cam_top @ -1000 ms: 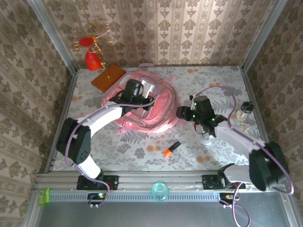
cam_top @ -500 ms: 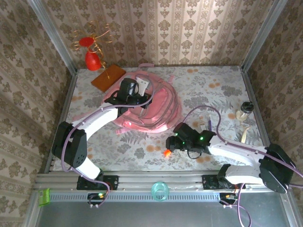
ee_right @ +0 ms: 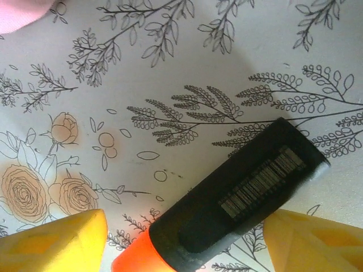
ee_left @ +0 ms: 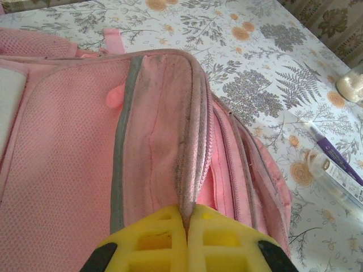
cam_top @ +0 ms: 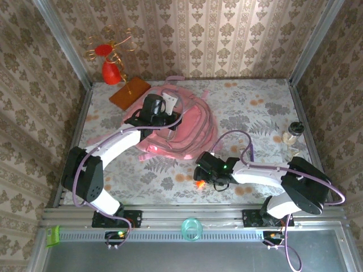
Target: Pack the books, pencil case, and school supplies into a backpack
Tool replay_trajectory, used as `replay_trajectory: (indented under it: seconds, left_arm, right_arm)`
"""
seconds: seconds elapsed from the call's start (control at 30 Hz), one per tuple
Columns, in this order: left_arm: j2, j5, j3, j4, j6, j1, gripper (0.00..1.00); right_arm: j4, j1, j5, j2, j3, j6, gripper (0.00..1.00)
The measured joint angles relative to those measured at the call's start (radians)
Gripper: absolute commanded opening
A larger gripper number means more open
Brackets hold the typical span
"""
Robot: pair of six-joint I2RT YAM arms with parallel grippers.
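The pink backpack point(cam_top: 180, 129) lies at the table's middle back. My left gripper point(cam_top: 156, 107) is shut on the raised zip edge of its flap, and the left wrist view shows the yellow fingers point(ee_left: 153, 238) pinching that edge of the backpack point(ee_left: 74, 147). The short marker point(cam_top: 199, 182) lies on the table in front of the backpack. My right gripper point(cam_top: 205, 171) hangs right over it. Close up, the marker point(ee_right: 227, 207) lies slantwise between the open gripper point(ee_right: 184, 243) fingers, orange end nearest. The books and pencil case are out of view.
An orange-brown board point(cam_top: 129, 92) with a gold wire stand sits at the back left. A small jar point(cam_top: 293, 131) stands by the right edge. A purple pen point(ee_left: 332, 152) and a slim clear stick point(ee_left: 334, 181) lie right of the backpack. A teal ring point(cam_top: 191, 228) rests on the front rail.
My right arm has swung from the backpack's right side to the front and come down over the marker. The left gripper keeps its hold on the flap edge.
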Motion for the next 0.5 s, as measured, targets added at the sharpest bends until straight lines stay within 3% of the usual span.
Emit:
replay_trajectory:
  seconds: [0.27,0.4,0.5]
  left_arm:
    - [-0.014,-0.008,0.0,-0.002,0.0,0.006,0.0]
    - [-0.023,-0.014,-0.001,-0.004,0.0,0.006,0.0]
    - [-0.029,-0.021,-0.001,-0.006,0.0,0.006,0.0]
  right_arm:
    - [-0.111,0.054,0.133,0.084,0.07,0.005,0.44]
    - [-0.138,0.061,0.164,0.091,0.076,0.003,0.36]
    - [-0.143,0.061,0.176,0.09,0.076,0.003,0.23]
